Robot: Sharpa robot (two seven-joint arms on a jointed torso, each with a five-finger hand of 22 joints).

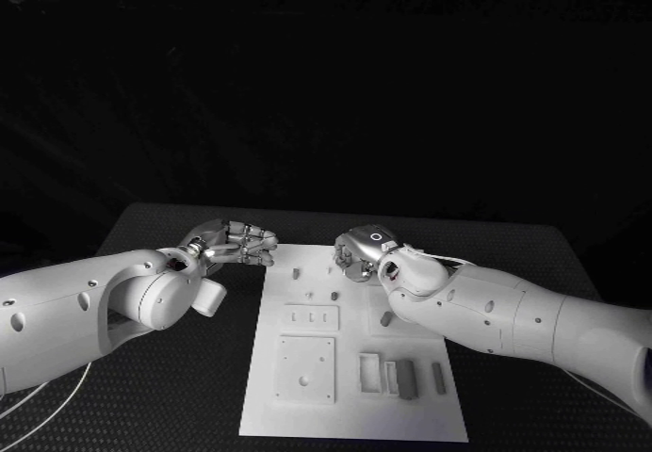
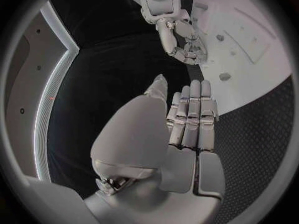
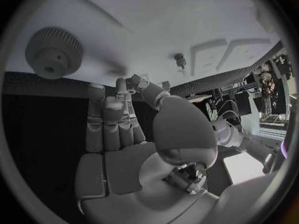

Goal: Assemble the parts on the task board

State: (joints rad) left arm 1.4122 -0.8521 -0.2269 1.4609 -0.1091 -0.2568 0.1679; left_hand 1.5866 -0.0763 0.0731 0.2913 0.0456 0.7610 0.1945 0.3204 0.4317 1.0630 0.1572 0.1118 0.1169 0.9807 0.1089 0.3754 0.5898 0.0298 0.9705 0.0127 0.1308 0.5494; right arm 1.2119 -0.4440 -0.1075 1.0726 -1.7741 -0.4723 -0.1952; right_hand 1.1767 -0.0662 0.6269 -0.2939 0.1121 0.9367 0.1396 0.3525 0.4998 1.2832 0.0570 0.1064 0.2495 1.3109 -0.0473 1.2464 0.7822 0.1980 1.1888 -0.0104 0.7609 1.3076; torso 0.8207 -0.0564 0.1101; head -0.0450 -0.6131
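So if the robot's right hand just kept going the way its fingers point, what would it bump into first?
Probably the white task board. In the right wrist view the right hand points its fingers toward it, with nothing between, though depth is hard to judge.

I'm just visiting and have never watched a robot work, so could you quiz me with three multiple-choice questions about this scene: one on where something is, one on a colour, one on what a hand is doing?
1. Where is the left hand?
A. by the task board's far left corner
B. on the board's near edge
C. off the table

2. What colour is the task board?
A. red
B. white
C. green

3. What is the right hand holding?
A. a cup
B. a screwdriver
C. a small part

Answers: 1 A, the head view shows it beside that corner. 2 B, the plate is white against the black table. 3 C, its fingers seem closed around one.
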